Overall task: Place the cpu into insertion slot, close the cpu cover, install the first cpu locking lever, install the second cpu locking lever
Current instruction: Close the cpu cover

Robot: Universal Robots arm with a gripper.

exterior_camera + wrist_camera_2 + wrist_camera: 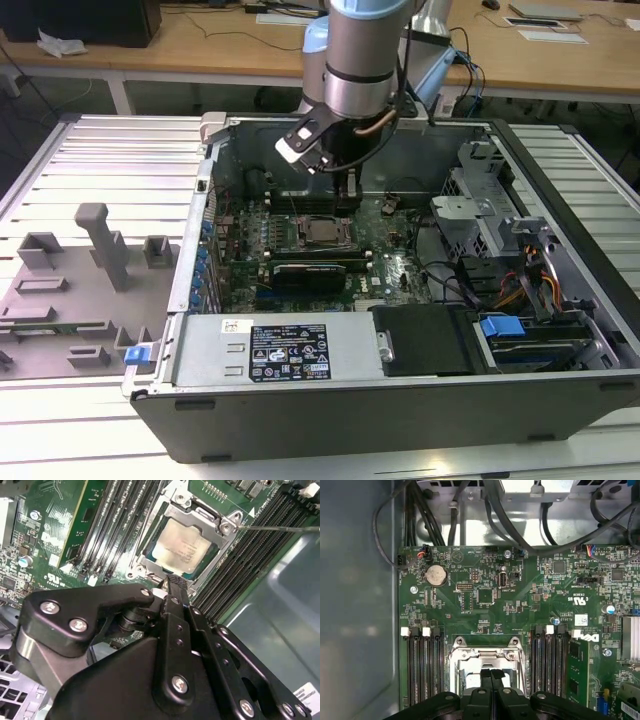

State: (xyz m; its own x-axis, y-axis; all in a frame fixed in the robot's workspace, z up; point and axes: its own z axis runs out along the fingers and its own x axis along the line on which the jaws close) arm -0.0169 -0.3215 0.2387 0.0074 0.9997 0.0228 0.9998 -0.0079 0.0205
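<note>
The cpu (181,546) lies flat in the socket on the green motherboard (520,610), its pale metal top showing. The cpu cover (202,514), a silvery frame, lies down around it and also appears in the first wrist view (485,654). A thin locking lever (280,528) sticks out from one socket corner, over the memory slots. My gripper (172,584) hangs just above the socket's edge, its two black fingers pressed together with nothing seen between them. In the exterior view the gripper (348,200) stands inside the open computer case, right behind the cpu (322,232).
Black memory slots (426,665) flank the socket on both sides. Cables (470,510) run along the case wall beyond the board. A drive cage (480,215) and a black cover (430,340) sit at the exterior view's right. Grey fixtures (100,245) stand on the table at the left.
</note>
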